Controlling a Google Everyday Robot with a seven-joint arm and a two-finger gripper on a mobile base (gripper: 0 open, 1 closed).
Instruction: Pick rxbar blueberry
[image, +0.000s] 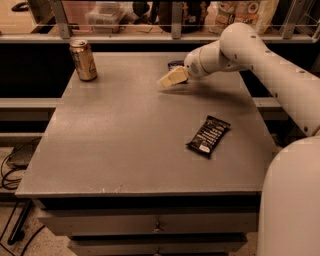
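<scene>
At the far left corner of the desk (125, 145) we saw a gold can (83, 60) standing upright, well apart from everything else.

Moving right, we found the claw (172, 79) hovering over the far middle of the desk, its pale tip slanting down and to the left. We could not tell how far it was open. Nothing showed in its hold.

Under the claw lay the blueberry bar (175, 64), a small dark navy wrapper flat on the desk near the far edge. The wrist covered its right end, so we saw only part of it. That part seemed to run left to right along the edge, though we could not be sure of its long axis.

We judged that this was the relation that mattered. The bar lay under the claw. The claw would need only to come down a little and close.

Further right and nearer to us lay a longer black bar (209, 136) with white lettering, set on a diagonal, well apart from the claw. The white arm (260, 55) reached in from the right.
</scene>
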